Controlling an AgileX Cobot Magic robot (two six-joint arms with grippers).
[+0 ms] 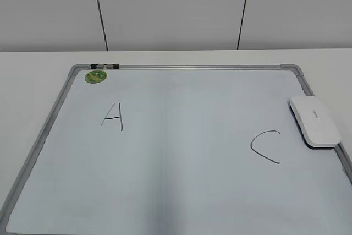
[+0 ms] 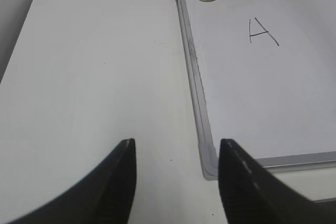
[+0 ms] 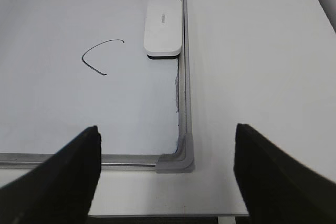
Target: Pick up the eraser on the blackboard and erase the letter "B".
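The blackboard [image 1: 181, 191] is a white board with a grey frame lying flat on the table. It also shows in the left wrist view [image 2: 294, 98] and the right wrist view [image 3: 63, 108]. The white eraser [image 1: 314, 120] lies on its right edge, beside the C [image 1: 265, 147]; it also shows in the right wrist view [image 3: 164, 28]. An A [image 1: 113, 116] is at the left. No letter "B" shows; the middle of the board is blank. My left gripper [image 2: 177, 148] is open over the table left of the board. My right gripper [image 3: 167, 132] is open above the board's near right corner.
A round green magnet [image 1: 95, 75] sits at the board's far left corner by a dark clip [image 1: 104, 67]. The white table [image 2: 94, 77] runs round the board. A grey wall stands behind. Neither arm shows in the exterior view.
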